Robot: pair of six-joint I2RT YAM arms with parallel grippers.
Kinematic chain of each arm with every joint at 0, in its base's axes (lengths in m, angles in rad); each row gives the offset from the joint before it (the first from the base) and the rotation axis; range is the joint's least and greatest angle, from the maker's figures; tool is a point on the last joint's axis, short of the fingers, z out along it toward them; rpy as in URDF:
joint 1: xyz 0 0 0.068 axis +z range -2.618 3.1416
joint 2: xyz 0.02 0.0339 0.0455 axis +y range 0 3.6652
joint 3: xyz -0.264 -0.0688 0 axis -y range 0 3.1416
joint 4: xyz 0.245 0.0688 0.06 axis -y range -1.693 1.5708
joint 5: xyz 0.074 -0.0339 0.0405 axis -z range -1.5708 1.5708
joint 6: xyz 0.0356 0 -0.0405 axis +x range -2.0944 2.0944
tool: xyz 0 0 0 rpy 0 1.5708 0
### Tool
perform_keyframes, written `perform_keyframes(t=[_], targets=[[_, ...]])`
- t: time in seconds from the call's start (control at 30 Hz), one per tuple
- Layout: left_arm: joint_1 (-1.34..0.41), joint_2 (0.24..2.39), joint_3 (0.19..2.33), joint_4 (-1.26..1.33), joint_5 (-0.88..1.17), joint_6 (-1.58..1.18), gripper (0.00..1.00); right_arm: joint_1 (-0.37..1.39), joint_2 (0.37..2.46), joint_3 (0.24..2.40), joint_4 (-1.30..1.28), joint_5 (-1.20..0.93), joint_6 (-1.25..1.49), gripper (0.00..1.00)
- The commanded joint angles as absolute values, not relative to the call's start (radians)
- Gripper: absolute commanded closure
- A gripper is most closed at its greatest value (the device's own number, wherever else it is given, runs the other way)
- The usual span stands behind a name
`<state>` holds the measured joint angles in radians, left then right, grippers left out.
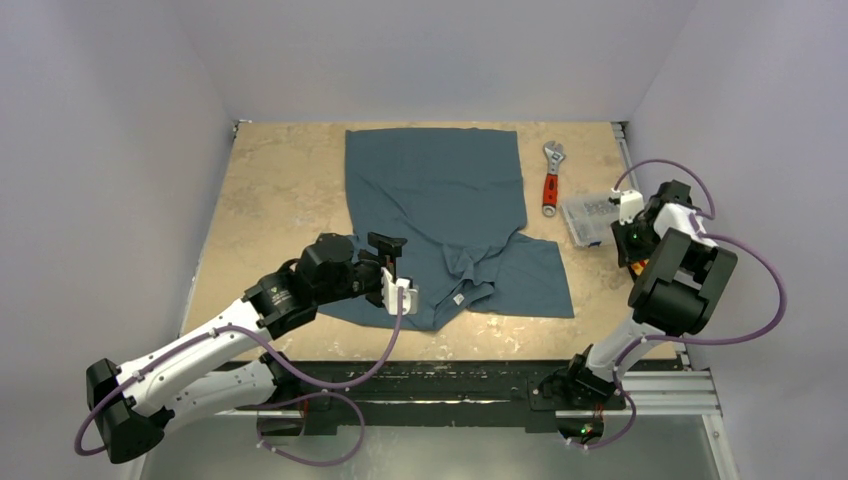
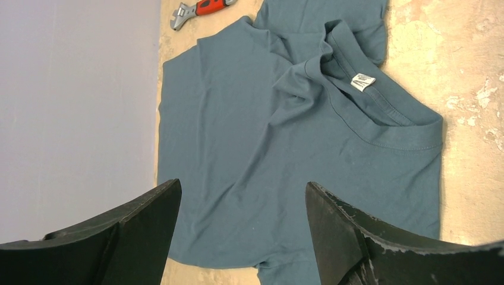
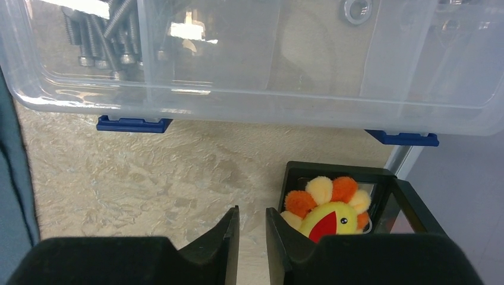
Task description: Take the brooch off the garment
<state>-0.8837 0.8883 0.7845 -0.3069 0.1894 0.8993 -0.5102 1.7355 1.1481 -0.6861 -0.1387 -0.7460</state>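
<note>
The garment (image 1: 440,200) is a slate-blue T-shirt lying flat on the tan table, collar toward the near edge, its white neck tag (image 2: 362,81) showing. The brooch (image 3: 325,211), a round yellow badge with orange and pale petals and a red mark, lies in a small black box (image 3: 333,169), off the shirt and right beside my right gripper's right finger. My right gripper (image 3: 252,217) is empty with its jaws almost together, low over bare table. My left gripper (image 2: 243,196) is open and empty above the shirt (image 2: 249,148) near the collar. It also shows in the top view (image 1: 395,270).
A clear plastic parts box (image 3: 255,53) with blue clips holds screws just beyond my right gripper. It also shows in the top view (image 1: 588,215). A red-handled adjustable wrench (image 1: 551,178) lies right of the shirt. Grey walls close the table in.
</note>
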Motion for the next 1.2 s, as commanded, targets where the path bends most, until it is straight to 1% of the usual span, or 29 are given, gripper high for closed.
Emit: perform_keyframes(t=[0.0, 0.13, 0.27, 0.3, 0.37, 0.4, 0.5, 0.6, 0.67, 0.7, 0.77, 0.83, 0.93, 1.03, 1.17], targets=[[-0.876, 0.884, 0.833, -0.301, 0.186, 0.869, 0.24, -0.509, 1.708, 1.184, -0.700, -0.139, -0.755, 0.72], [-0.867, 0.882, 0.841, -0.321, 0.180, 0.842, 0.23, -0.503, 1.679, 1.200, -0.750, -0.183, -0.759, 0.65], [-0.822, 0.894, 0.877, -0.377, 0.197, 0.768, 0.20, -0.480, 1.635, 1.221, -0.804, -0.263, -0.749, 0.57], [-0.805, 0.899, 0.890, -0.393, 0.205, 0.747, 0.19, -0.472, 1.621, 1.227, -0.816, -0.289, -0.739, 0.53], [-0.768, 0.918, 0.918, -0.426, 0.220, 0.700, 0.14, -0.449, 1.592, 1.240, -0.831, -0.333, -0.725, 0.39], [-0.747, 0.925, 0.936, -0.443, 0.224, 0.673, 0.12, -0.434, 1.581, 1.249, -0.833, -0.346, -0.713, 0.35], [-0.673, 0.971, 1.002, -0.504, 0.236, 0.580, 0.07, -0.374, 1.550, 1.288, -0.842, -0.390, -0.674, 0.24], [-0.594, 1.055, 1.118, -0.634, 0.227, 0.505, 0.02, -0.317, 1.539, 1.348, -0.849, -0.438, -0.623, 0.16], [-0.545, 1.113, 1.195, -0.721, 0.214, 0.469, 0.01, -0.276, 1.543, 1.393, -0.851, -0.475, -0.588, 0.11], [-0.508, 1.138, 1.229, -0.754, 0.244, 0.443, 0.00, -0.253, 1.548, 1.418, -0.852, -0.488, -0.571, 0.08], [-0.419, 1.180, 1.284, -0.813, 0.326, 0.389, 0.00, -0.204, 1.558, 1.469, -0.854, -0.507, -0.540, 0.06], [-0.345, 1.220, 1.327, -0.871, 0.397, 0.373, 0.00, -0.156, 1.575, 1.494, -0.865, -0.510, -0.531, 0.06], [-0.283, 1.283, 1.343, -0.946, 0.393, 0.365, 0.00, -0.090, 1.595, 1.489, -0.885, -0.492, -0.542, 0.07], [-0.275, 1.358, 1.296, -0.960, 0.253, 0.395, 0.00, -0.043, 1.594, 1.409, -0.880, -0.451, -0.569, 0.07], [-0.277, 1.376, 1.133, -0.754, -0.007, 0.454, 0.00, 0.006, 1.561, 1.267, -0.828, -0.368, -0.589, 0.07]])
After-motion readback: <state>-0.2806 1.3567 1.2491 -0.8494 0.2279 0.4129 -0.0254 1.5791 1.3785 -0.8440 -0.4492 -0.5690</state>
